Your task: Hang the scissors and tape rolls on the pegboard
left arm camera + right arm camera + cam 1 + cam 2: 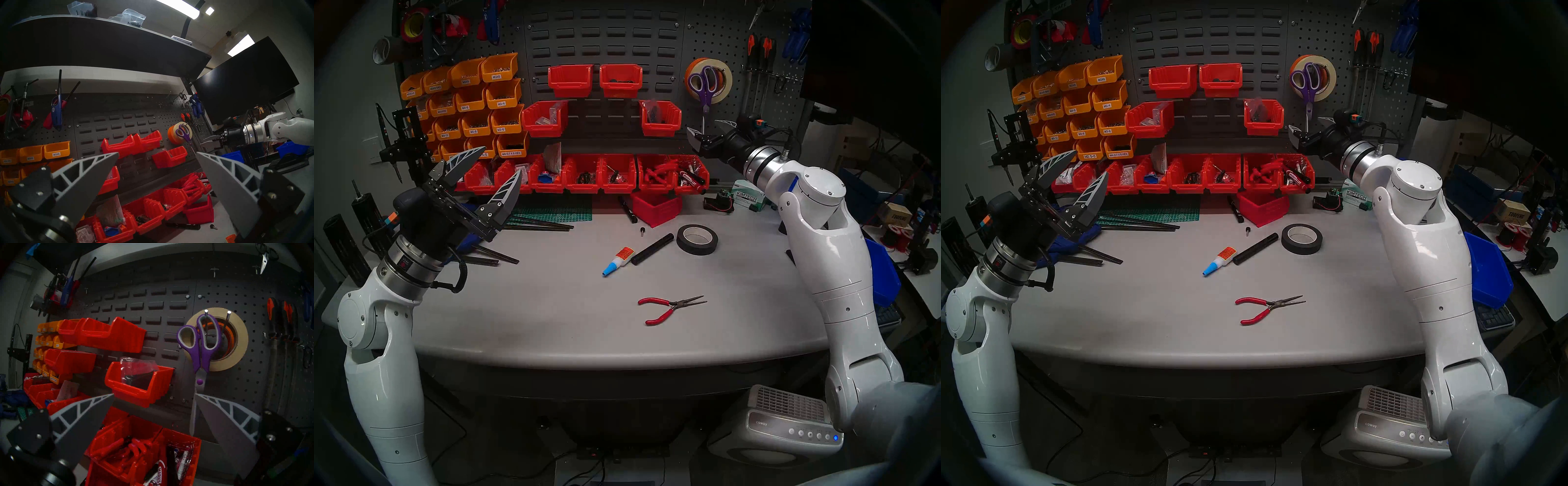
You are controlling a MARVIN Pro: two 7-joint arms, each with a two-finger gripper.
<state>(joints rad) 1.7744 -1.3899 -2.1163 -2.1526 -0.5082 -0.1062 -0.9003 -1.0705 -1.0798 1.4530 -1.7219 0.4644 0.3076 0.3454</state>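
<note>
From the head views we're seeing the scissors (705, 86) hanging on the pegboard (714, 37) over the orange tape roll (695, 73) and cream tape roll (723, 83), with our right gripper (709, 130) spread wide just below the blades and our left gripper (490, 166) gaping empty over the table (551, 322). Left wrist: we're looking at our fingers (95, 169) splayed, nothing between them, scissors far off. Right wrist: one purple loop is sitting on the hook (206, 319), both rolls behind it, jaws wide apart underneath, holding nothing.

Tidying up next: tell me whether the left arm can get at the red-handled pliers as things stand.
Probably yes. The pliers lie alone on bare table with nothing over them, and the left gripper, raised, has open, empty fingers.
</note>
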